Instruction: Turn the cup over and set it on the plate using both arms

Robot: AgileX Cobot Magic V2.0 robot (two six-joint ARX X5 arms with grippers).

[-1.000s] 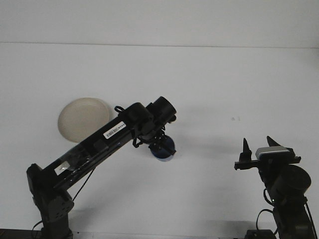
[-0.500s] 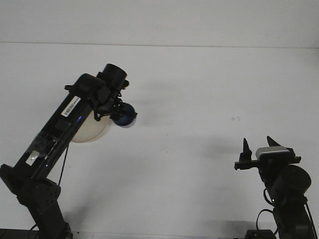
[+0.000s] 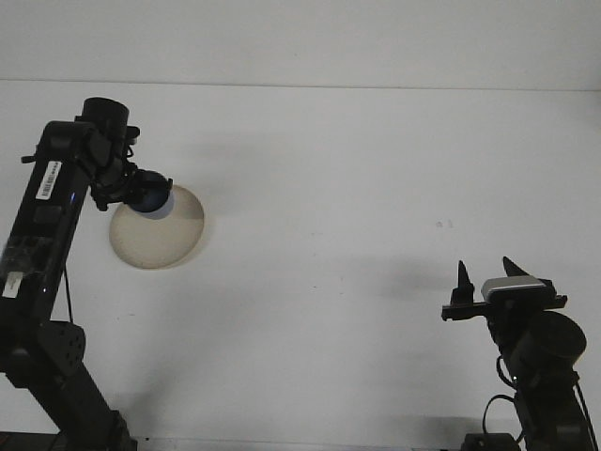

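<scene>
A dark blue cup hangs at the upper left edge of the cream plate, held in my left gripper, which is shut on it. The left arm reaches up along the left side of the front view and hides the plate's upper left rim. I cannot tell whether the cup touches the plate. My right gripper stands open at the lower right, its two black fingertips pointing up with nothing between them, far from cup and plate.
The white table runs back to a pale wall. The left arm's base stands at the lower left and the right arm's base at the lower right.
The left arm has swung left and back with the blue cup, from the table's middle to over the plate's upper left edge. The right arm has not moved.
</scene>
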